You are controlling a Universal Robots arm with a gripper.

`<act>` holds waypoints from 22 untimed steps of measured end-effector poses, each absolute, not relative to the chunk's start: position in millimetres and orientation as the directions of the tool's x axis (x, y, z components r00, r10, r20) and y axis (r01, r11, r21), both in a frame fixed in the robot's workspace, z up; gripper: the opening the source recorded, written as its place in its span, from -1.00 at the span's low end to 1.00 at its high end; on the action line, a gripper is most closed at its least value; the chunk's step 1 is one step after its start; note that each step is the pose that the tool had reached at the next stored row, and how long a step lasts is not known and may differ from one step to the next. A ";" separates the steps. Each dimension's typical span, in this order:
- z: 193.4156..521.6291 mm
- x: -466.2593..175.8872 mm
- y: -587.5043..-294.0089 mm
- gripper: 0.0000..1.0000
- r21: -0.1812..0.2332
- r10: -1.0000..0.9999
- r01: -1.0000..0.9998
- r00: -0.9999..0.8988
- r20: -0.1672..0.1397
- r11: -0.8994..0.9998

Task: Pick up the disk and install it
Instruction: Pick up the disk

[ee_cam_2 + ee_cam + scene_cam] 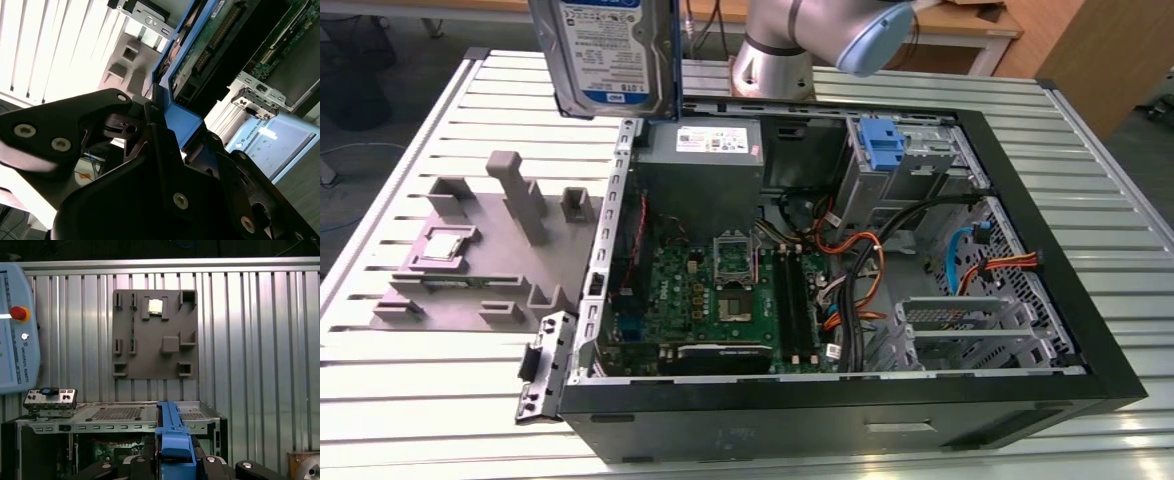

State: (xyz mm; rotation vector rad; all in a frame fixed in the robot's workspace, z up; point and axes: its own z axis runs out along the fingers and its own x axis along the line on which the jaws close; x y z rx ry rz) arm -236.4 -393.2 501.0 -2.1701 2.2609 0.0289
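Black fingers (159, 135) clamp the disk (212, 40) by its blue rail (187, 120)

The slatted metal table (427, 400) bore 2 things. A grey fixture plate (474, 290) lay at the exterior view's left, beside an open computer case (854, 412).

An open computer case (854, 405) stands on the table (427, 400). A part holder (480, 290) lies on the table just beside the case, on the exterior view's left. A small processor chip (443, 243) sits on the holder's left part.

Inside the case, the motherboard (720, 290) lies flat on the bottom. The power supply (704, 150) is behind it, by the far wall. The drive cage (894, 160) is on the exterior view's right of the power supply.

The robot arm (781, 50) stands behind the case. The disk (607, 55) is upright in the air over the case's far left corner. In the second wrist view, the gripper (180, 125) is clamped on the disk's edge.
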 end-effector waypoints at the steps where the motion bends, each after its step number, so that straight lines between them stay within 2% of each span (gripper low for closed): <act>1: 500.9 -236.4 -396.5 -0.26 0.008 -0.999 -0.999 -0.041 -0.018 0.041; 9: 499.8 -233.3 -417.4 -0.26 0.008 -0.999 -0.999 -0.041 -0.018 0.041; 22: 498.6 -224.0 -419.0 -0.26 0.008 -0.999 -0.999 -0.041 -0.018 0.041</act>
